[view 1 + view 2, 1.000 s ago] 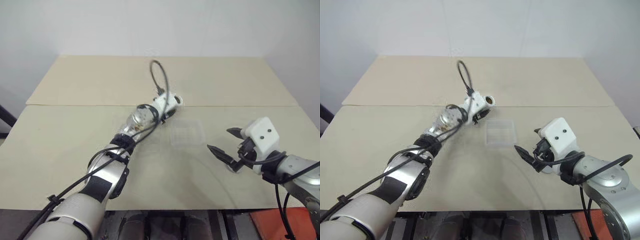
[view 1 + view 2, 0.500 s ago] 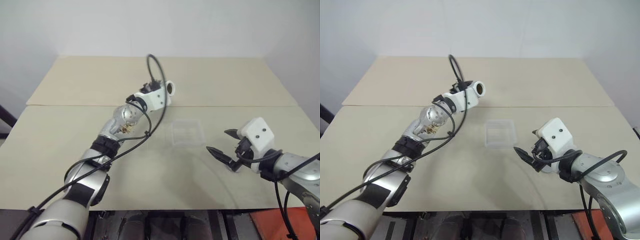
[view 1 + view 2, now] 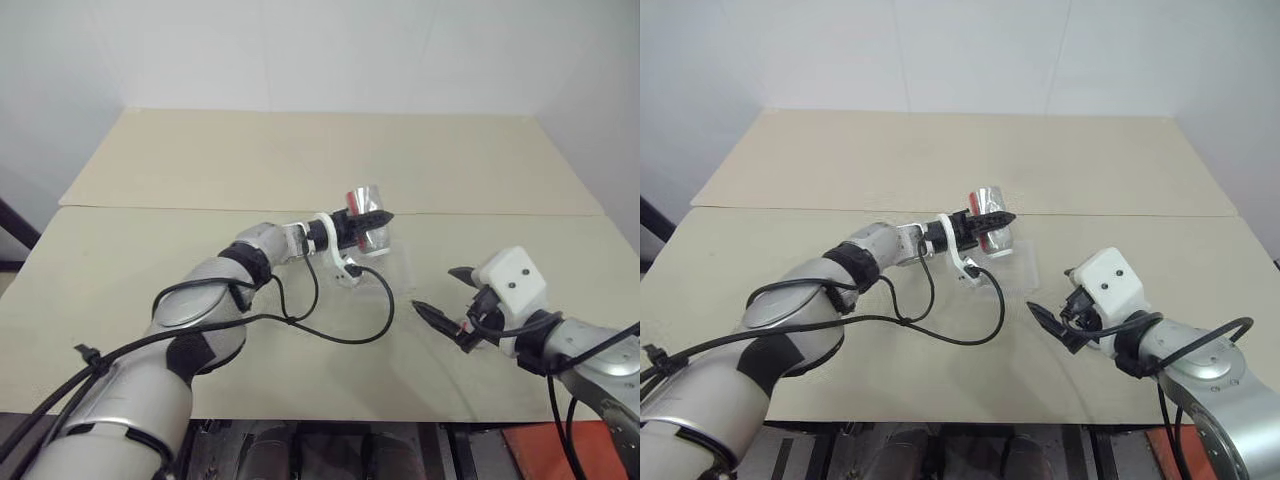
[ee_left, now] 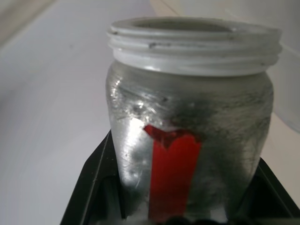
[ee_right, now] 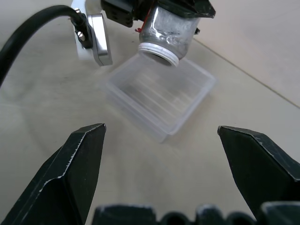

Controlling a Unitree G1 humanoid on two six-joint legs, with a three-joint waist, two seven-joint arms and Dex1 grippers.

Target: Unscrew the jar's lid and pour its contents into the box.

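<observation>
Silver-grey metal arms w/ black joint bands, loose black cables [image 3: 340, 335]; white blocky wrist housing [image 3: 512, 281] w/ two dark screws; black pointed fingers [image 5: 77, 176].

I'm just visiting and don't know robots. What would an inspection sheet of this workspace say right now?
Surface: pale beige table, with a seam running across it.
Job's things: the jar is open, with no lid on, tilted mouth-down over the clear box. No contents are visible in the jar or the box.
Clutter: nothing seen.
Claws: the left claw is shut on the jar; the right claw is open and holds nothing.
Cables: a black cable loops from the left arm down over the table; another runs along the right wrist.
Surroundings: plain white wall behind the table.
</observation>
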